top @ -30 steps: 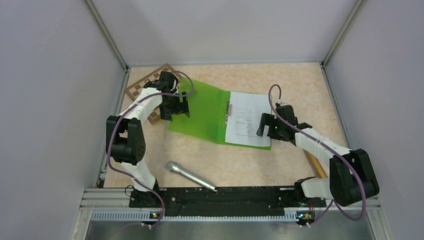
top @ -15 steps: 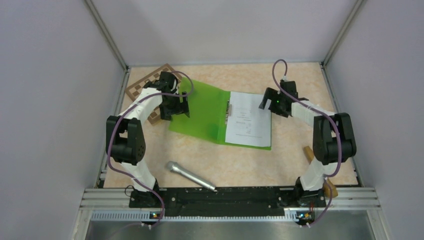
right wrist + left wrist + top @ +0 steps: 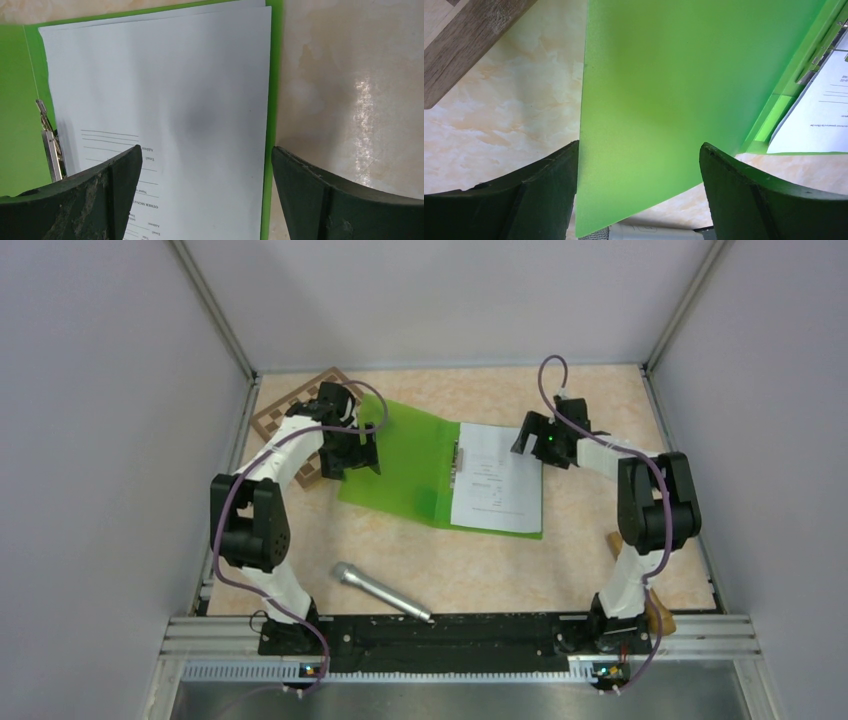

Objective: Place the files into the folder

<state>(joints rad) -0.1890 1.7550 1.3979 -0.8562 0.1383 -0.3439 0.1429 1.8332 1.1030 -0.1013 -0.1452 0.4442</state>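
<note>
The green folder (image 3: pixel 400 465) lies open in the middle of the table. The white files (image 3: pixel 497 480) lie on its right half beside the metal clip (image 3: pixel 458 455). My left gripper (image 3: pixel 352 458) is open at the left edge of the folder's left cover. In the left wrist view the cover (image 3: pixel 674 85) reaches between the jaws of the left gripper (image 3: pixel 639 195), which do not close on it. My right gripper (image 3: pixel 528 438) is open over the far right corner of the files. In the right wrist view the right gripper (image 3: pixel 207 195) straddles the files (image 3: pixel 165 100) and the folder's right edge (image 3: pixel 272 150).
A brown checkered board (image 3: pixel 300 415) lies under the left arm at the far left. A silver microphone (image 3: pixel 380 590) lies near the front. A wooden-handled object (image 3: pixel 630 560) lies by the right arm's base. Walls enclose the table on three sides.
My right arm has swung from the files' right edge back to their far right corner and now reaches farther from its base. The left arm, folder and files have not moved.
</note>
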